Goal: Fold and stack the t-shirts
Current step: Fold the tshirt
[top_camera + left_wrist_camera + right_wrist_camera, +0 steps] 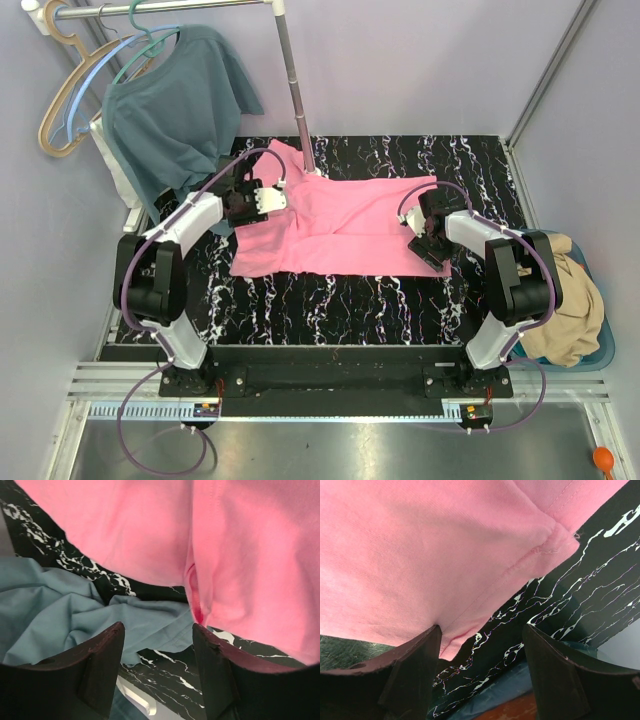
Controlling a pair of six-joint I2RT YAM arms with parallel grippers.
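Left fingers [102,672] stand wide, nothing between them. The pink t-shirt [150,535] lies just ahead, a creased edge right at one tip. Right fingers [415,675] are spread wide too, empty, with the hem corner just beside one tip. Further out, the shirt stretches crosswise on the surface [350,310], long axis arm to arm, each arm at its own end — a two-armed grab looks likely. The teal shirt [170,110] hangs beyond the left arm.

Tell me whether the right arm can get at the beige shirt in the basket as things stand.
Probably yes. The beige shirt lies uncovered in the basket just beside the right arm, and the right gripper, at the edge of the pink shirt, is open and empty. It would have to swing back outward.
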